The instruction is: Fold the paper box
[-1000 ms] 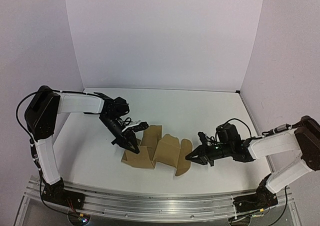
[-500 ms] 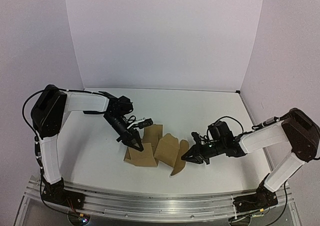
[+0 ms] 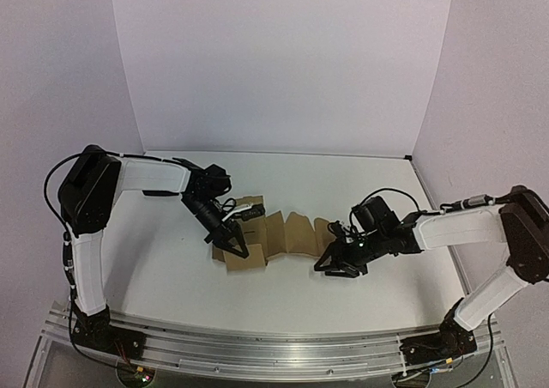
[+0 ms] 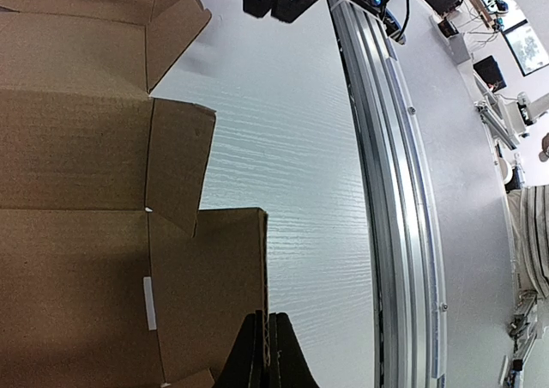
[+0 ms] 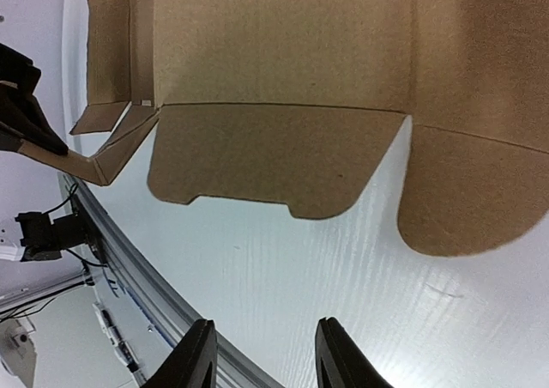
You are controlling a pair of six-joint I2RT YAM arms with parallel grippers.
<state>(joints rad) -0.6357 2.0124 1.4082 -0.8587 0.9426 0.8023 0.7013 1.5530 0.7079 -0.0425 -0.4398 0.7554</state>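
The white table point(image 3: 343, 186) takes up the lower middle of the top view, with an aluminium rail point(image 3: 257, 343) running along its near edge. The left arm point(image 3: 146, 176) reaches in from the left side. The right arm point(image 3: 455, 229) reaches in from the right, and both bend down toward the middle of the table.

The paper box point(image 3: 279, 233) lies between them, slightly left of centre. It is not yet a box but a brown cardboard sheet opened out almost flat, its panels side by side with creases between them. Rounded flaps sit at its right end. At the left end, smaller flaps are partly lifted off the table.

The left fingers point(image 4: 267, 341) are at the sheet's near left corner. In the left wrist view they are pressed together, and the edge of a cardboard panel runs straight into the thin line between them. They appear to be pinching that edge.

The right fingers point(image 3: 333, 268) are low over the table, just beside the right end of the sheet. In the right wrist view they stand well apart with only bare white table between them. They hold nothing, and the rounded flaps lie just beyond their tips.
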